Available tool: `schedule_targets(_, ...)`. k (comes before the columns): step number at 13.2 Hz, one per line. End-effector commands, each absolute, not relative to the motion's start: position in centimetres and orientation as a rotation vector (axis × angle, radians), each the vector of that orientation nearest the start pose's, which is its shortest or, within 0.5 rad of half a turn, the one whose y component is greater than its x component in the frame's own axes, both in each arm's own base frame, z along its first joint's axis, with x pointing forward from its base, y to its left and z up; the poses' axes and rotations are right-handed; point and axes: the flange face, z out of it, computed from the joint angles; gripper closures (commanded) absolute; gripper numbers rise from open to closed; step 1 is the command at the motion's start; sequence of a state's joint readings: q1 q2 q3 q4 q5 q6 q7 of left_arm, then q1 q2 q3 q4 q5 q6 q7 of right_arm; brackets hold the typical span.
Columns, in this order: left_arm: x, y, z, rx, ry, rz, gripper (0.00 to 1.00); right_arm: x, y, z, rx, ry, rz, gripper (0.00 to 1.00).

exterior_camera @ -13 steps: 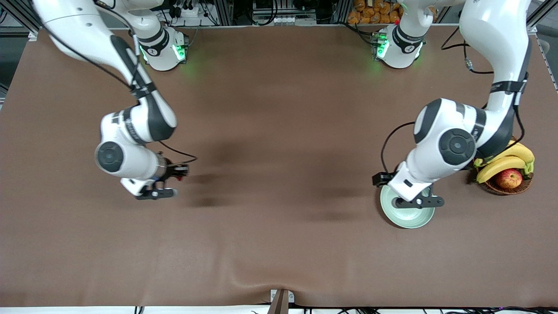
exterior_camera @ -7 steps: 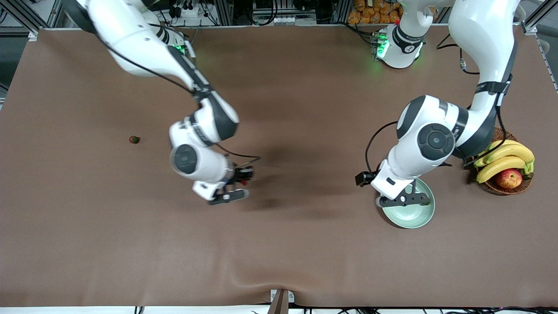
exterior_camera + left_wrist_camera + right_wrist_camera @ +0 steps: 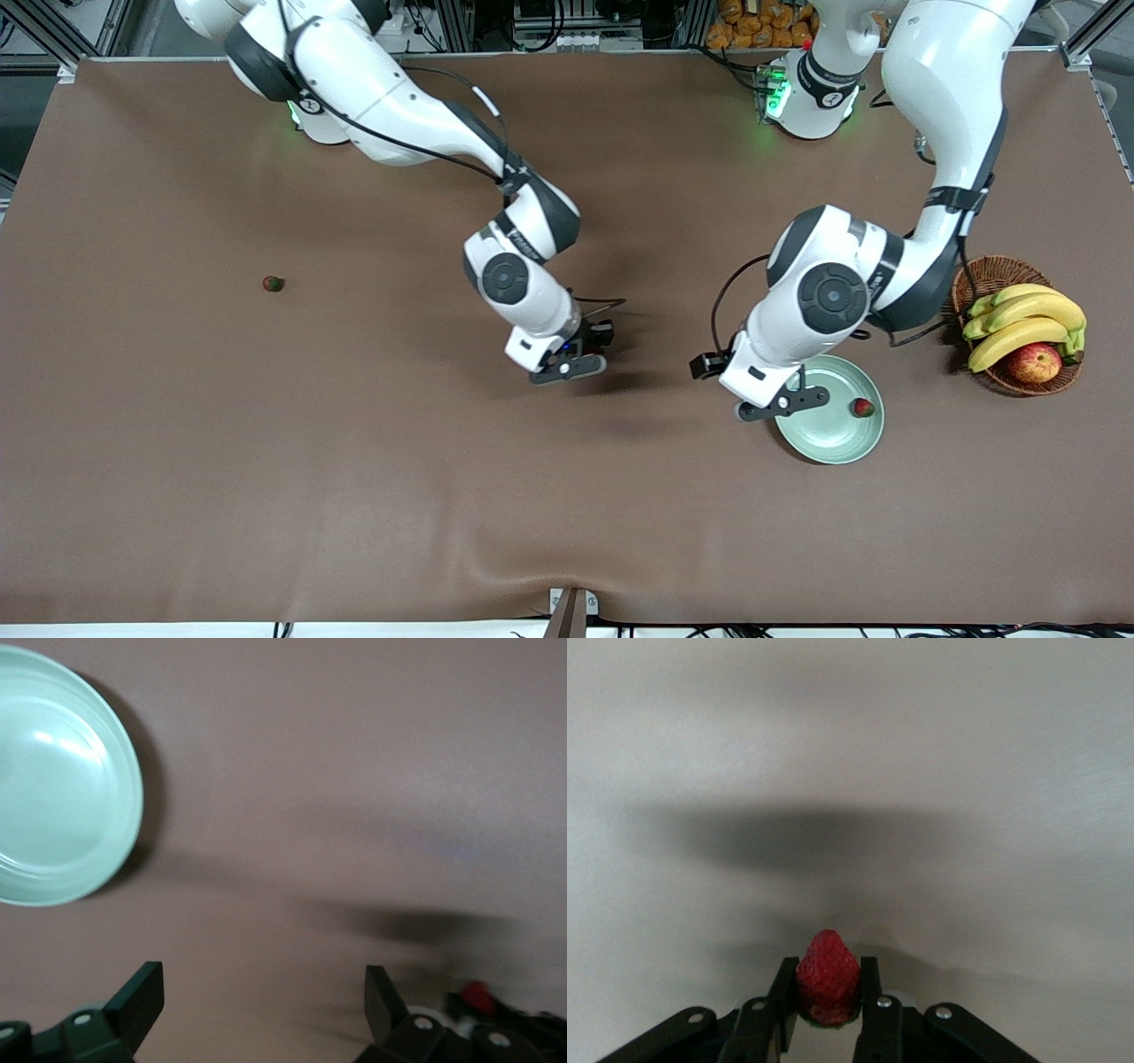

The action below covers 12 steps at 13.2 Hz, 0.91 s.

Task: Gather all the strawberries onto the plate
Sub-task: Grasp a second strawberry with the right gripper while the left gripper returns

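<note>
Three strawberries at collection: one lies in the plate, one is pinched in the right claw over mid-tabletop for carrying plateward, one awaits toward the right arm's end, while the left claw hangs wide at the plate's rim.

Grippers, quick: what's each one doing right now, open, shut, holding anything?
Left gripper: open, empty, over the plate rim.
Right gripper: shut on a strawberry, low over bare table toward the plate.
</note>
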State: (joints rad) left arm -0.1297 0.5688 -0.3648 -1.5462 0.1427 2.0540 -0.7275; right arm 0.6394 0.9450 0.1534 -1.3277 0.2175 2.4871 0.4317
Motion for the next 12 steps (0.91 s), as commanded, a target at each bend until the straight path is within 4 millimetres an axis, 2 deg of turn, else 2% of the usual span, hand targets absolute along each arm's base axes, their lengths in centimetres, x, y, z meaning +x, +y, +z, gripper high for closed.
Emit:
schedule_targets(1, 62.9, -30.7, 32.5, -3.173, -0.454, 0.103, 0.0, 56.6, 52.6, 18.7, -2.793, -0.151, -0.061, 0.0)
schedule_targets(3, 62.3, -32.1, 31.3, -3.168, -0.493, 0.115, 0.0, 57.1, 51.9, 20.6, -2.809, -0.159, -0.091, 0.0)
schedule_targets(4, 62.1, -32.9, 30.7, -3.173, -0.506, 0.113, 0.0, 57.6, 50.8, 21.7, -2.817, -0.146, -0.094, 0.0)
schedule_targets(5, 61.9, -33.5, 30.0, -3.17, -0.544, 0.117, 0.0, 58.6, 48.7, 23.3, -2.834, -0.118, -0.086, 0.0)
schedule_targets(9, 59.0, -40.7, 25.5, -3.212, -0.637, 0.074, 0.0, 62.2, 38.7, 29.6, -2.919, -0.008, 0.07, 0.0)
schedule_targets(11, 57.5, -43.8, 23.2, -3.256, -0.663, 0.052, 0.0, 62.8, 32.6, 32.1, -2.963, -0.03, 0.113, 0.0)
schedule_targets(12, 56.9, -45.0, 22.3, -3.266, -0.679, 0.049, 0.0, 62.5, 29.6, 32.6, -2.977, -0.049, 0.15, 0.0)
